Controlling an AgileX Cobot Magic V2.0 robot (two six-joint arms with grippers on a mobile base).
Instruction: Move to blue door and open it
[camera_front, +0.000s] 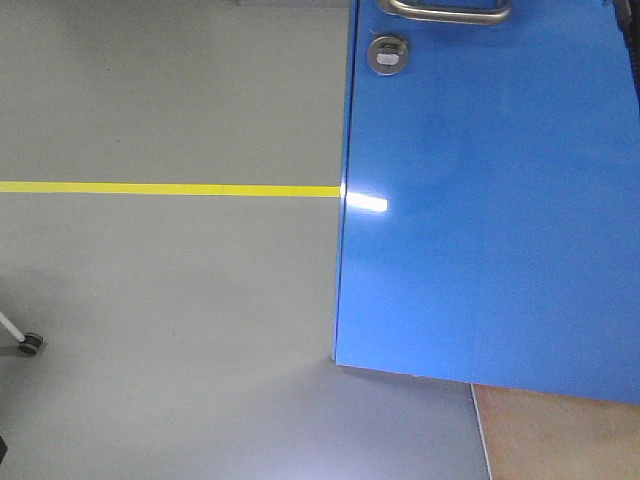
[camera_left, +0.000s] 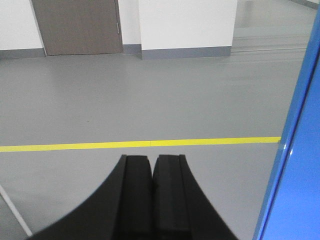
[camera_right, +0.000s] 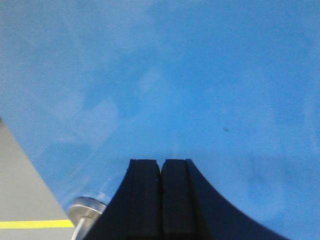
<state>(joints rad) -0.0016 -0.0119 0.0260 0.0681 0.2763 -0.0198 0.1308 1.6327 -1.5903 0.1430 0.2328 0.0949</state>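
Door (camera_front: 490, 220): standing right of frame, handle (camera_front: 448, 12) at top edge.
Left gripper (camera_left: 152, 170): sitting closed, empty.
Right gripper (camera_right: 161, 172): facing door, closed, empty.

left gripper (camera_left: 152, 167): jaws pressed together | right gripper (camera_right: 161, 170): jaws pressed together

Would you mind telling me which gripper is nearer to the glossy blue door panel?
Right. The right gripper faces the glossy blue door panel, which fills its view. The left gripper points at open floor, the door's edge off to its right.
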